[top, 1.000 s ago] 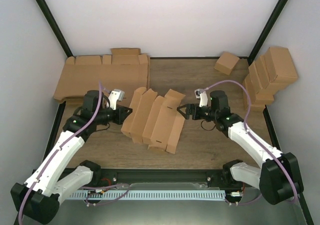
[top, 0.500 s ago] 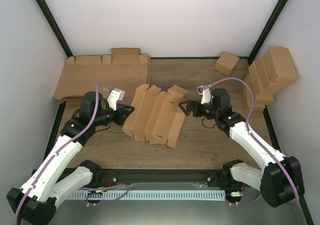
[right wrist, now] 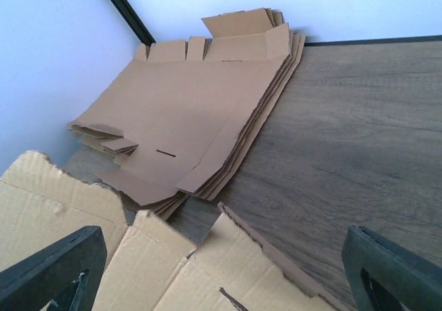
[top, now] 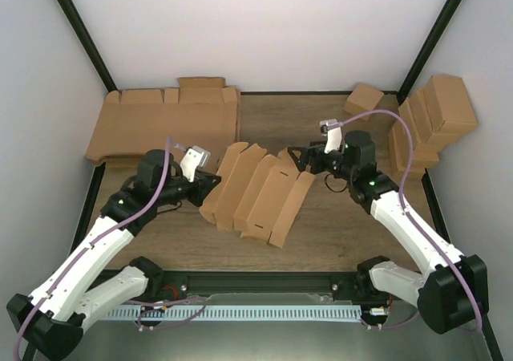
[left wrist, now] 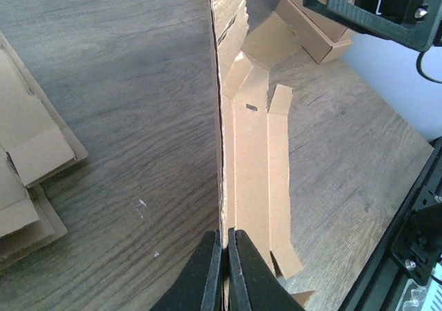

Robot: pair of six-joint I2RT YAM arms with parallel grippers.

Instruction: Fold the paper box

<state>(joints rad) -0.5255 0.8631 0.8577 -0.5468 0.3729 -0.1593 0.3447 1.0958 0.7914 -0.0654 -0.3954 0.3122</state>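
Note:
The paper box (top: 260, 191) is a flat brown die-cut piece with creased panels and flaps, held up slanted over the middle of the table. My left gripper (top: 213, 183) is shut on its left edge. In the left wrist view the fingers (left wrist: 210, 269) pinch the cardboard, and the sheet (left wrist: 252, 159) runs away from them nearly edge-on. My right gripper (top: 295, 157) is open and hovers over the box's far right flaps. In the right wrist view its jaws (right wrist: 221, 245) stand wide apart, with the flaps (right wrist: 228, 273) below and nothing between them.
A stack of large flat cardboard sheets (top: 164, 124) lies at the back left and also shows in the right wrist view (right wrist: 200, 110). A small cube-like carton (top: 363, 99) sits at the back right. Several folded cartons (top: 429, 120) are piled against the right wall.
My left gripper has moved right with the box edge, and the sheet has shifted right. My right gripper has moved toward the back, off the box's right edge.

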